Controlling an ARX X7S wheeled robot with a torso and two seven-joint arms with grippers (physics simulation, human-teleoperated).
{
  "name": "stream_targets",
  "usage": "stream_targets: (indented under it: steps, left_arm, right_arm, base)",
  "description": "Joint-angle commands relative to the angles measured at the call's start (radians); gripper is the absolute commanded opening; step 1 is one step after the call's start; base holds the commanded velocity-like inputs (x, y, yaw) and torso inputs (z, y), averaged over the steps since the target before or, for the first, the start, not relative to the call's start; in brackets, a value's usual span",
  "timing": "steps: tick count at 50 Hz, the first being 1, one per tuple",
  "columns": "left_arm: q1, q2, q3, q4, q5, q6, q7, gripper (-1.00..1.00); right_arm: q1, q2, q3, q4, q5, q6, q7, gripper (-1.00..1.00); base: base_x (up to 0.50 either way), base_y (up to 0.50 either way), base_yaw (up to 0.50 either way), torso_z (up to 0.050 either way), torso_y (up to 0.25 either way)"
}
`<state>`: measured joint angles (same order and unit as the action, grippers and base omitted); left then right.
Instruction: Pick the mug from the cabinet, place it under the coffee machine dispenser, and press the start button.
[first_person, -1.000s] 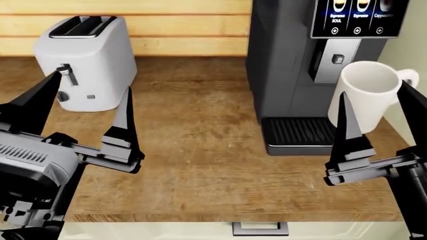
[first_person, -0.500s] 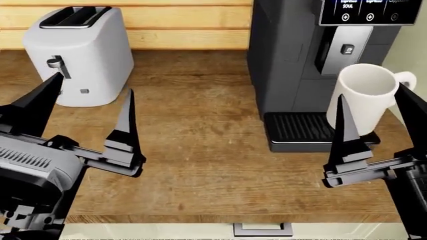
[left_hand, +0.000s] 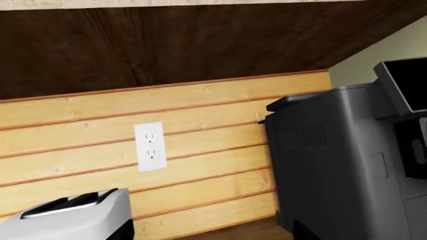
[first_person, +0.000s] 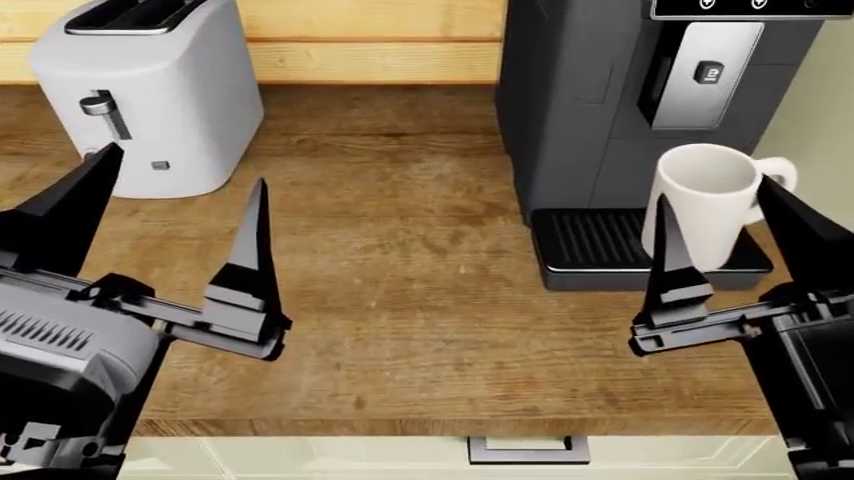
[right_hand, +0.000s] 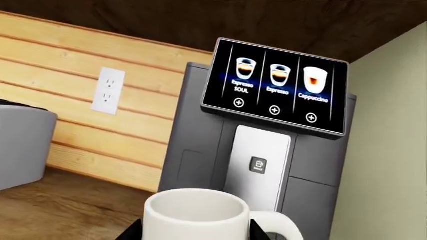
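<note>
Right gripper jaws hold the mug by its smooth, rigid, breakable walls; left gripper jaws gape wide, empty.

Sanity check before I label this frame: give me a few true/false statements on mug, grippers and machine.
1. The right gripper holds the mug. True.
2. The mug lies on its side. False: it is upright, opening up.
3. The left gripper grips the toaster. False: it is open and holds nothing, with the toaster behind it.
4. The coffee machine's screen shows three drink options. True.
5. The mug's handle points toward the toaster. False: it points away from it.
</note>
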<state>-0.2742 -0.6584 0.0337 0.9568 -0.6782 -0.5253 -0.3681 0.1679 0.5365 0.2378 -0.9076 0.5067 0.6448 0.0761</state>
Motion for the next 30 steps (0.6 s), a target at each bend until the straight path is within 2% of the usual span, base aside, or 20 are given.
stream_targets:
  steps: [1,30]
  left_arm:
    - [0.008,-0.004,0.001,0.005,0.0,0.014,0.0,1.0]
    - [0.007,-0.022,0.017,0.011,-0.003,0.022,-0.01,1.0]
  right_arm:
    - [0.06,-0.007,-0.048,0.071,-0.04,0.015,0.012,-1.0]
    - [0.113,-0.07,-0.147,0.299,-0.168,-0.15,0.021,-1.0]
  base:
    - [0.0,0.0,0.0,0.0,0.0]
    - [0.0,0.0,0.0,0.0,0.0]
